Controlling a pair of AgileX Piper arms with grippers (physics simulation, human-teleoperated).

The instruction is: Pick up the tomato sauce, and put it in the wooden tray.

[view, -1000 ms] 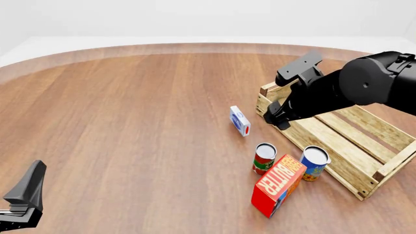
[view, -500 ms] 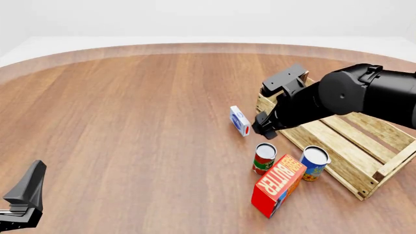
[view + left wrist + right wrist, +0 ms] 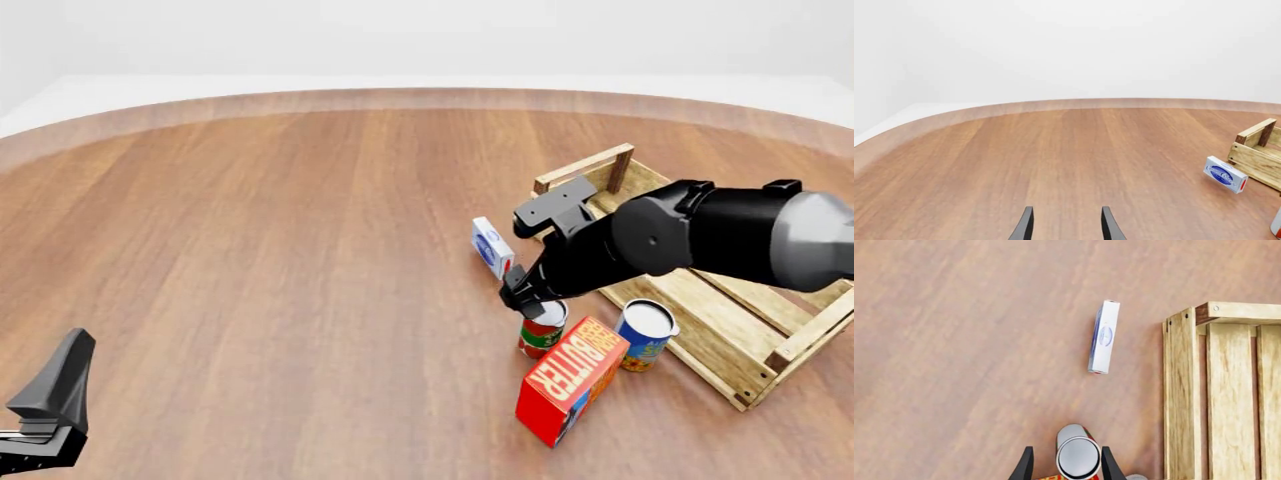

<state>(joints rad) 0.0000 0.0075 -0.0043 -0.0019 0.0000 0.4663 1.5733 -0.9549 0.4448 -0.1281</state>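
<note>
The tomato sauce (image 3: 542, 334), a small red-labelled can with a green band and a silver top, stands upright on the table just left of the wooden tray (image 3: 747, 300). My right gripper (image 3: 533, 303) is open and low over the can. In the right wrist view the can's top (image 3: 1078, 458) lies between the two fingers (image 3: 1025, 466), with a gap on the left only. The slatted tray (image 3: 1217, 390) holds nothing that shows. My left gripper (image 3: 1066, 231) is open and empty at the near left of the table (image 3: 51, 400).
A blue-and-yellow can (image 3: 646, 336) stands between the tomato sauce and the tray. A red-orange butter carton (image 3: 571, 380) leans right in front of both cans. A small blue-and-white box (image 3: 493, 247) stands just beyond the can, also in both wrist views (image 3: 1103, 336) (image 3: 1225, 174).
My right arm has swung from over the tray's far-left corner down and to the left, ending over the tomato sauce can. The left arm has not moved.
</note>
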